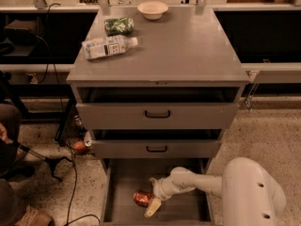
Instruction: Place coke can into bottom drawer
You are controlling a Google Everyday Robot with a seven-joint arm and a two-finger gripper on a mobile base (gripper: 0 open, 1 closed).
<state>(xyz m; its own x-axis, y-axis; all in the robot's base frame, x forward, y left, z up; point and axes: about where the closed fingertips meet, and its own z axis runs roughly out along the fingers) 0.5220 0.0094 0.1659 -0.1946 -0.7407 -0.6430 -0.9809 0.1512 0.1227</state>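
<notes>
— Gripper (149, 197)?
— Down in the bottom drawer (186, 210), jaws spread wide, clamped on nothing.
— Can (141, 197)?
— On its side on the drawer floor, left of centre, between the spread fingers.

One camera here, up high and out front of the cabinet (157, 114), tilted down and facing its drawer fronts square on. It's close: the worktop (188, 46) fills the frame from centre up to 12 o'clock. The pulled-out bottom drawer (124, 178) sits at 6 o'clock, cut by the lower edge. The arm (249, 192) bulks large at 5 o'clock, nearest the lens, with the end effector (150, 197) low inside that drawer.
</notes>
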